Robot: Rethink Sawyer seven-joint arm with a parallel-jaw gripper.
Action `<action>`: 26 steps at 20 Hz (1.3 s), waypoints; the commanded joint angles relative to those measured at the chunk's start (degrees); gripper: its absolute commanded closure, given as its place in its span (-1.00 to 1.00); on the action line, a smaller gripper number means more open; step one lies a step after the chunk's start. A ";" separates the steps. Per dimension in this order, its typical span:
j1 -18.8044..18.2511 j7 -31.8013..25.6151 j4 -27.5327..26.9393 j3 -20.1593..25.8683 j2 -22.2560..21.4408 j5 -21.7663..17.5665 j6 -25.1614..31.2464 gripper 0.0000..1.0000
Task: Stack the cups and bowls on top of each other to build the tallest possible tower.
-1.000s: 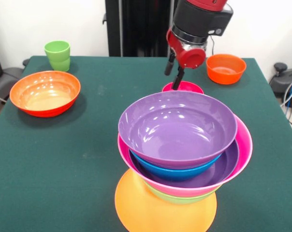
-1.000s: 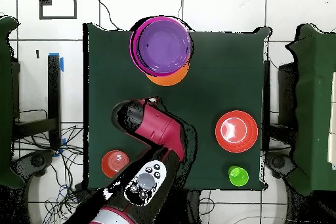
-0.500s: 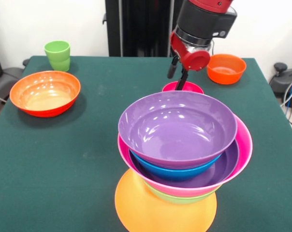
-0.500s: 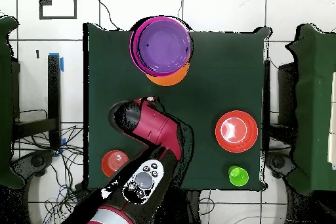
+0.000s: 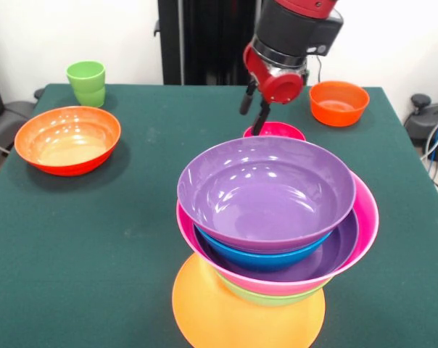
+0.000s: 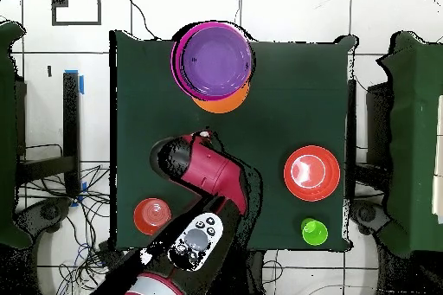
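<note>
The tower stands at the near edge of the table: an upturned orange bowl as base, then green, pink, purple, blue and a large purple bowl on top. From overhead the tower is at the far side. My gripper is open and empty. It hangs high above the table, between the tower and the small magenta bowl behind it. The arm hides that bowl from overhead. The light-green cup stands at a back corner.
A wide red-orange bowl sits upright at the left of the front view. A smaller red-orange bowl sits at the back right. The green table ends just in front of the tower.
The gripper has shifted a little to the left in the front view, still between the tower and the magenta bowl. No bowl has moved.
</note>
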 commanded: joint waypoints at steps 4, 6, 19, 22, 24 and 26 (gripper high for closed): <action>-3.58 -1.05 6.97 9.68 -0.08 -7.13 -5.69 -1.00; -3.97 -0.56 7.22 10.24 -0.09 -7.45 -6.07 -1.00; 0.77 8.30 7.94 10.81 0.64 -3.14 -3.75 -1.00; 1.40 9.52 8.29 11.23 0.83 -2.09 -3.97 -1.00; 1.86 10.33 8.60 11.74 1.03 -1.28 -4.45 -1.00; 2.32 11.05 9.09 12.30 1.26 -0.42 -5.17 -1.00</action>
